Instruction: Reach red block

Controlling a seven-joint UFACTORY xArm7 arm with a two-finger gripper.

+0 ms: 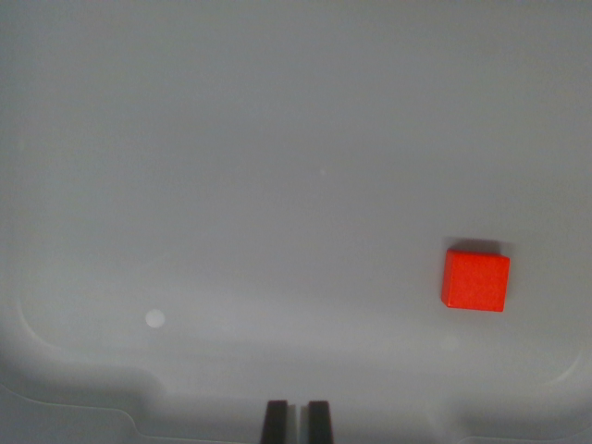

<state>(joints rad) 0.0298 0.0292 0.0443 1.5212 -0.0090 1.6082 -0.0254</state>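
- Toward the right edge of the pale grey bench [277, 166], a little short of its near edge, the red block [475, 281] lies flat and alone, with open surface on every side, so nothing hinders an approach from above.
- At the bottom of the wrist view, the gripper [297, 421] shows two dark fingertips with only a thin slit between them: it is nearly closed and holds nothing.
- The block sits well off to the wrist view's right of the fingertips, so I judge the reach is not yet done and a sideways shift is needed.
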